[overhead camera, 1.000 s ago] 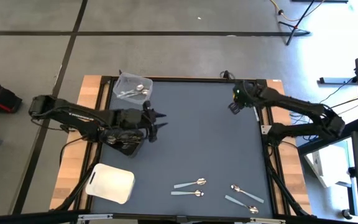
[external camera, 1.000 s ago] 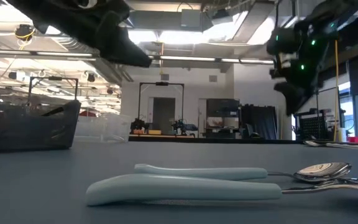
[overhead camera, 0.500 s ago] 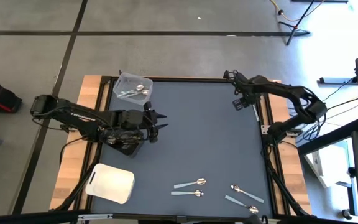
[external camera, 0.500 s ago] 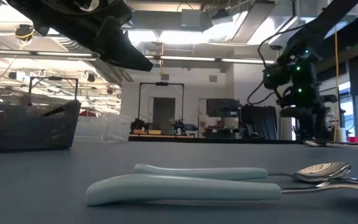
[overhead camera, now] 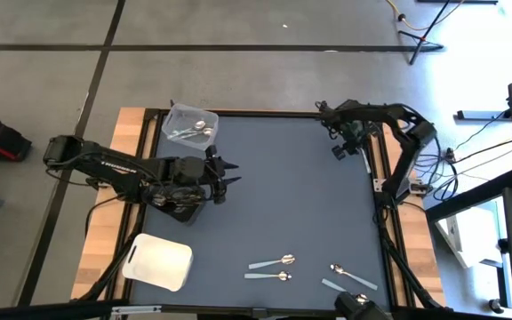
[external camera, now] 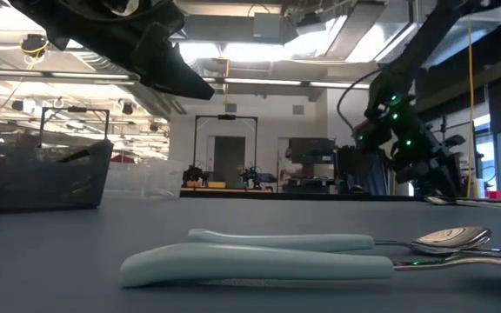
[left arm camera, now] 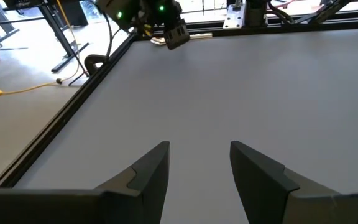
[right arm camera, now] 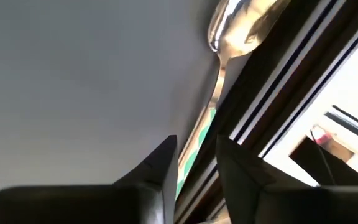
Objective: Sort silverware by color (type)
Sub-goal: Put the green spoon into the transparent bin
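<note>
**Right jaws low at a green-handled spoon by the desk's far right edge**

The right gripper (overhead camera: pixel 339 149) sits at the far right edge of the desk (overhead camera: pixel 292 196). Its jaws are parted with a narrow gap, and the green handle of a spoon (right arm camera: pixel 229 37) runs into that gap, the shiny bowl lying ahead of the tips along the desk's black rim; whether the fingers (right arm camera: pixel 157 165) touch the handle cannot be told.

The left gripper (overhead camera: pixel 229 172) hangs above the left side of the desk, jaws open and empty, fingers (left arm camera: pixel 148 171) pointing across bare desk toward the right arm.

Behind the left jaws, at the far left corner, a clear plastic tub (overhead camera: pixel 190 124) holds several silver spoons (overhead camera: pixel 196 132). Four light-handled spoons (overhead camera: pixel 272 262) lie on the near part of the desk, well apart from both jaws, in two pairs. A white tray (overhead camera: pixel 158 261) rests at the near left corner.
</note>
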### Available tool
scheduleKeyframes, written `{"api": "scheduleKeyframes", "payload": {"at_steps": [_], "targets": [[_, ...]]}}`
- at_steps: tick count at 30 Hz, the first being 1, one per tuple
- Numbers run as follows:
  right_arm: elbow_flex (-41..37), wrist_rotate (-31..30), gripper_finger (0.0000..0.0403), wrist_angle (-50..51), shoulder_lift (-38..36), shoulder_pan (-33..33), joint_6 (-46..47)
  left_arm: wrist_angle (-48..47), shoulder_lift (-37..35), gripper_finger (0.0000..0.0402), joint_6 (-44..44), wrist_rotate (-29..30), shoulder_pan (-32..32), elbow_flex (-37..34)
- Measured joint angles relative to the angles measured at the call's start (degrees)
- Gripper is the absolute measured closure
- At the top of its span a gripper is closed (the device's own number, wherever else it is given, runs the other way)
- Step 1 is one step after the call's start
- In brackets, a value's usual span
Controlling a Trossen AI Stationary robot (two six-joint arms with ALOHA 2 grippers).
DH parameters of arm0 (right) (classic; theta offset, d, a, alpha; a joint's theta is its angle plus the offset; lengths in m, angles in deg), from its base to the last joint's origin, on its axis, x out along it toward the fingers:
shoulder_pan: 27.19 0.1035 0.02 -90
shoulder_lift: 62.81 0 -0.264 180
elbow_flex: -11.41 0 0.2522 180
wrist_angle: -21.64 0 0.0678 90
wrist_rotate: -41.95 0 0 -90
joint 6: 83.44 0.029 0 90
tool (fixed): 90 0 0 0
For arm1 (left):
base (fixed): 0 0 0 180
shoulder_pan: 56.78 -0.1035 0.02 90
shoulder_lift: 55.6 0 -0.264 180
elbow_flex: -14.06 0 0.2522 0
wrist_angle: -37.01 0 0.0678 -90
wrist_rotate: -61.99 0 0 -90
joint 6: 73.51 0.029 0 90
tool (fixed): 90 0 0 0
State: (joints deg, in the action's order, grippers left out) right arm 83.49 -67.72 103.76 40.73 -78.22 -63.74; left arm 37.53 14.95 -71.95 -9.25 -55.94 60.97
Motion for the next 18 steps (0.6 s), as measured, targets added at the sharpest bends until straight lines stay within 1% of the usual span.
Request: {"api": "scheduleKeyframes", "payload": {"at_steps": [6,9,11,14,18], "targets": [[4.98,-0.67,0.0327,2.33,6.71,-1.67,0.02,-0.05,0.0,0.0236,-0.08,-0.02,0.04,0.0],[6.98,-1.08,0.0328,4.34,8.91,-2.03,-0.26,-0.08,0.0,0.0236,-0.11,-0.13,0.11,0.0],[8.36,-2.44,0.0328,5.03,10.09,-2.8,-0.21,-0.06,0.0,0.0236,-0.11,-0.33,0.11,0.0],[10.55,-2.14,0.0329,5.8,11.62,-3.86,1.06,-0.06,0.0,0.0236,-0.12,-0.33,0.11,0.0],[11.78,-2.28,0.0329,5.49,12.97,-4.17,0.21,-0.11,0.0,0.0236,-1.44,-0.43,0.48,0.0]]}}
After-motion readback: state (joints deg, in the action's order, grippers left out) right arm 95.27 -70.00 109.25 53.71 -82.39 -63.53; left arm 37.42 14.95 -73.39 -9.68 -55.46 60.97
